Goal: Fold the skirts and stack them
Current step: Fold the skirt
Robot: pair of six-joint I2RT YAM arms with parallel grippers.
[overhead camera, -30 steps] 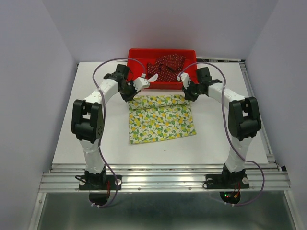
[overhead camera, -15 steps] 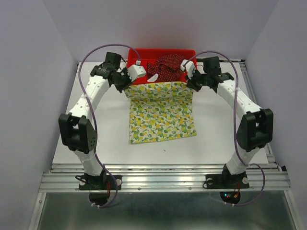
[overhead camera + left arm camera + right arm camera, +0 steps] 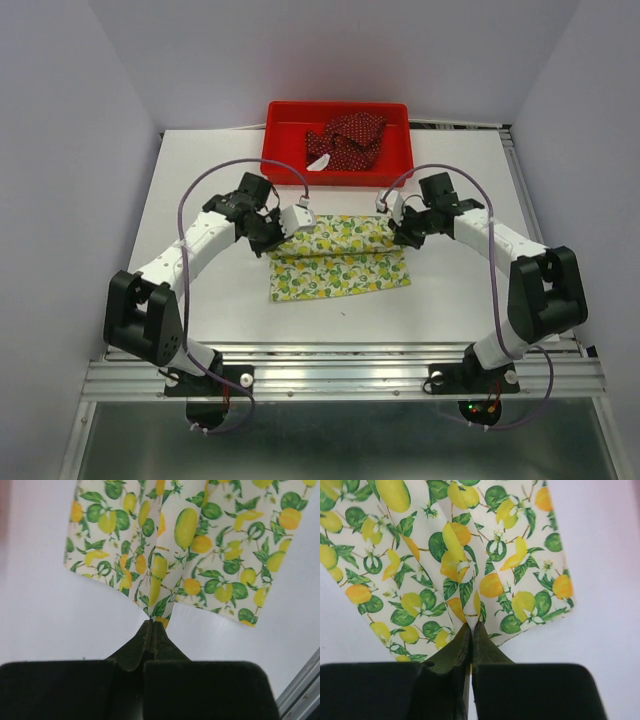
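Pinching the two far corners of the cream lemon-print cloth skirt (image 3: pixel 338 265), centre of frame on the white table (image 3: pixel 450 290): left end effector (image 3: pixel 151 623) clenched on the left corner, right end effector (image 3: pixel 471 626) clenched on the right. Held edge is raised over the flat lower half, likely gripped at both corners so the fold lands straight. Dark red dotted skirt (image 3: pixel 345 140) lies crumpled in the red plastic tray (image 3: pixel 338 104), upper centre, not yet folded.

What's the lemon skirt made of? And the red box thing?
The lemon skirt looks like thin, matte cloth: it creases and hangs in soft folds. The red tray is probably hard, smooth plastic: straight, stiff walls and an even colour.
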